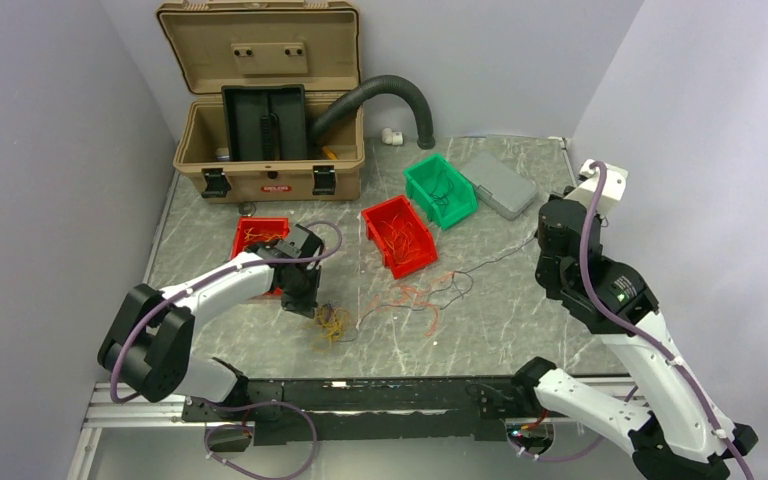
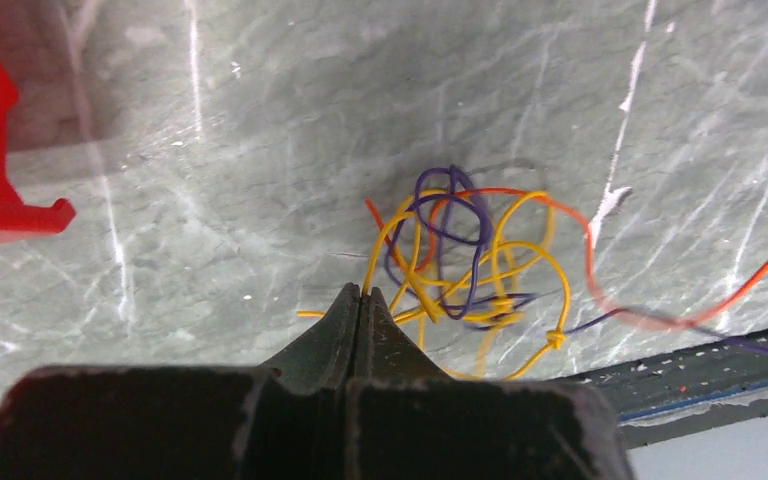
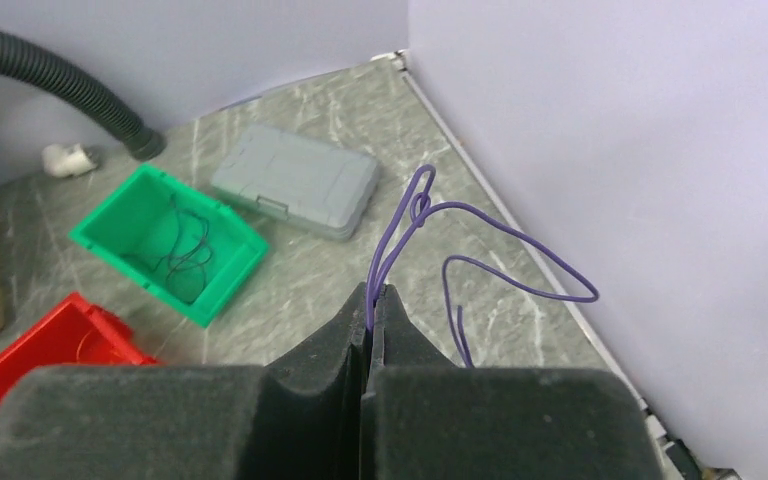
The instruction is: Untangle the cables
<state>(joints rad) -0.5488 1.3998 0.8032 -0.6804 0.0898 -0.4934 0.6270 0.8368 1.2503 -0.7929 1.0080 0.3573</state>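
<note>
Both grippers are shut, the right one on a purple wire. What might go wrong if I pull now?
1. The purple wire in the right gripper has a small knot just above the grip; pulling may tighten it.
2. The left gripper is shut at the edge of the yellow and purple tangle; lifting could drag the whole clump.
3. An orange wire threads through that tangle and may come along.

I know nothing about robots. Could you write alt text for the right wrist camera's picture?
A black pincer is shut on a thin purple wire that loops up in the air above a marbled table. Beyond lie a green bin holding dark wires, a grey case and part of a red bin.
</note>
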